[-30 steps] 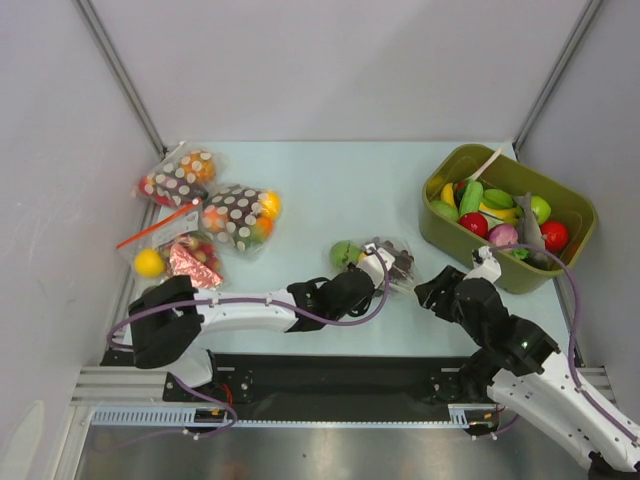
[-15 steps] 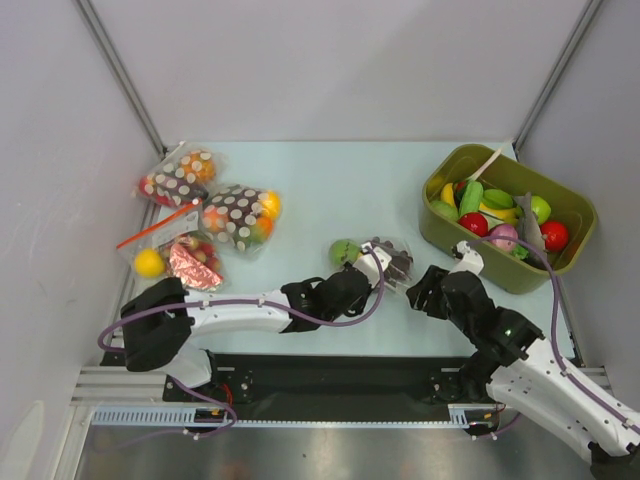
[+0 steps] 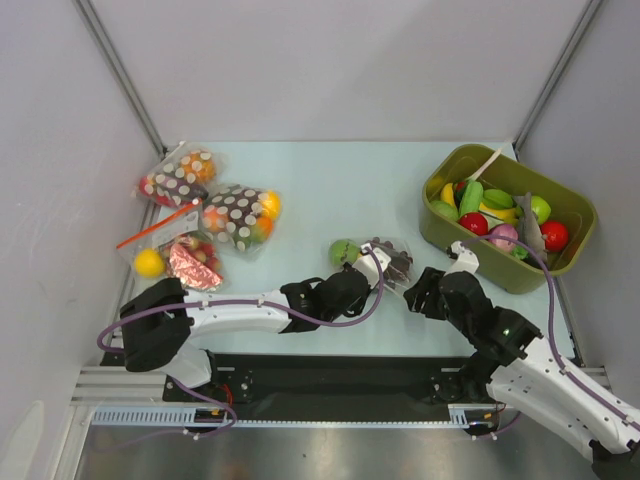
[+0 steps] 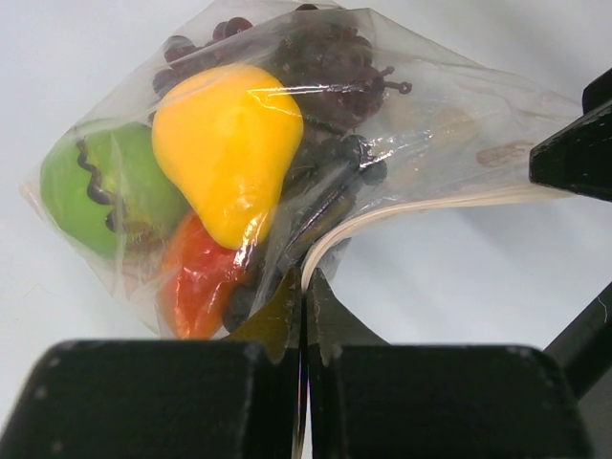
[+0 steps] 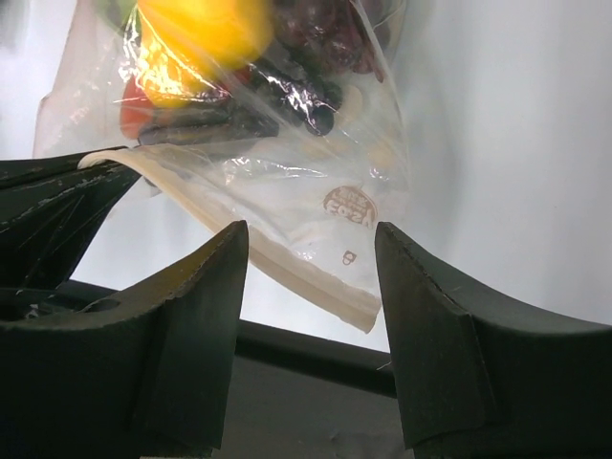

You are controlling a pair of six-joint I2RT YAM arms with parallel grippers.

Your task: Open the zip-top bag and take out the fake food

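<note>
Containers, top view:
- Zip-top bag (image 3: 388,257), clear, near table (image 3: 330,180) centre, a little toward 6 o'clock. Left wrist view shows the contents of the bag (image 4: 449,134):
  - green round fruit (image 4: 96,196) at 9 o'clock
  - yellow pear (image 4: 225,143) in the middle
  - grape bunch (image 4: 330,57) at 12 o'clock
  - orange-red piece (image 4: 196,282) at 7 o'clock
- All four pieces are inside the film.
- Olive bin (image 3: 440,238) at the table's 2–3 o'clock, filled with mixed toy produce (image 3: 474,224) in red, green, yellow and pink.
- Two dotted brown bags (image 3: 235,215) (image 3: 182,172) and a bag with a red zip strip (image 3: 185,255) at 9–10 o'clock. A yellow ball (image 3: 149,263) shows at the strip bag's 8 o'clock.

Writing: a small round brown logo (image 5: 349,203) is printed on the bag (image 5: 287,191) near its mouth, with a tiny mark below it. The lettering is too small to read.

Grippers:
- Left gripper (image 4: 304,296) (image 3: 368,268): fingers pressed together, pinching the pale zip edge of the bag from its 7 o'clock.
- Right gripper (image 5: 311,258) (image 3: 420,290): jaws apart, at the bag's 4 o'clock. The bag's mouth corner shows in the gap, and neither finger visibly touches it.

Hard to make out:
- Contents of the dotted bags show only as orange and red patches.
- From above, glare blurs the clear bag, and only the green fruit reads well.
- Whether the zip is sealed: cannot tell.
</note>
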